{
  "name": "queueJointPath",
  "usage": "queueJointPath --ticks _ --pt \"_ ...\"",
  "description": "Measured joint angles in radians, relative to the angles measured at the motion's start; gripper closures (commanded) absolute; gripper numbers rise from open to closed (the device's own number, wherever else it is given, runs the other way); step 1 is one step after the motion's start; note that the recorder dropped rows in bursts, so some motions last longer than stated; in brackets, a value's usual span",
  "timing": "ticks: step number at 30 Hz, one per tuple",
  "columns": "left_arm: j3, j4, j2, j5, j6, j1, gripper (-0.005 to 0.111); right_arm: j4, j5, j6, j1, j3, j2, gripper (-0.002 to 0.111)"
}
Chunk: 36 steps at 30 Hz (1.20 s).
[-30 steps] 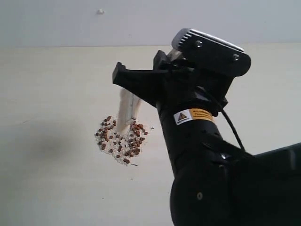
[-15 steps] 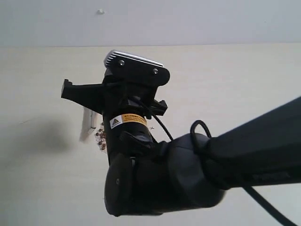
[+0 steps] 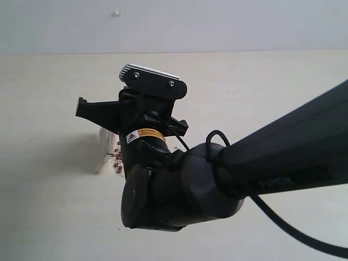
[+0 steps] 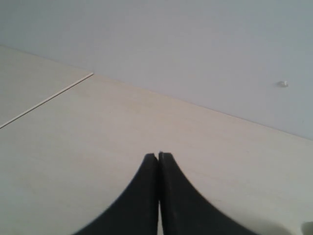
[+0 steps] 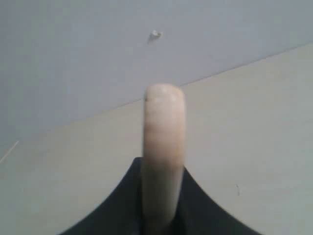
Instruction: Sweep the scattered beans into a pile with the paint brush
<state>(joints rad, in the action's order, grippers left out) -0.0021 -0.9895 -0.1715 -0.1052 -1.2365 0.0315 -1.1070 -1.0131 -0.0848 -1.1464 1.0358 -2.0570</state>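
Observation:
In the exterior view my right gripper (image 3: 89,113) reaches across to the left and is shut on the paint brush. Its silver ferrule and off-white bristles (image 3: 104,151) hang below the fingers and meet the table at the left edge of the beans (image 3: 116,159). Only a few reddish-brown beans show; my arm hides the others. The right wrist view shows the pale wooden handle (image 5: 164,137) standing up between the two black jaws of the right gripper (image 5: 164,169). My left gripper (image 4: 158,155) is shut with nothing in it, over bare table.
The pale table (image 3: 49,206) runs back to a grey wall (image 3: 217,22) with a small white speck (image 3: 116,12). My right arm and its cable (image 3: 283,231) fill the lower right of the exterior view. A thin seam (image 4: 49,98) crosses the table.
My right arm has swung left with the brush, from the pile's top to its left side. It now covers most of the beans. The left gripper stays shut.

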Motion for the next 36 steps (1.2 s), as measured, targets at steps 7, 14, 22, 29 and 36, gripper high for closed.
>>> queueJointPath --ticks 7,14,22,29,36 --pt "0.000 0.000 0.000 0.000 0.000 0.000 0.107 -0.067 0.020 -0.010 0.002 0.002 -0.010 0.108" --pt "0.000 0.000 0.000 0.000 0.000 0.000 0.107 -0.168 0.025 -0.139 0.002 0.004 0.008 0.108" --pt "0.000 0.000 0.000 0.000 0.000 0.000 0.107 -0.306 0.018 -0.399 0.002 0.004 0.085 0.108" --pt "0.000 0.000 0.000 0.000 0.000 0.000 0.107 -0.214 0.023 -0.294 0.002 0.004 0.093 0.108" --pt "0.000 0.000 0.000 0.000 0.000 0.000 0.107 -0.202 0.013 -0.357 0.002 0.004 0.150 0.108"
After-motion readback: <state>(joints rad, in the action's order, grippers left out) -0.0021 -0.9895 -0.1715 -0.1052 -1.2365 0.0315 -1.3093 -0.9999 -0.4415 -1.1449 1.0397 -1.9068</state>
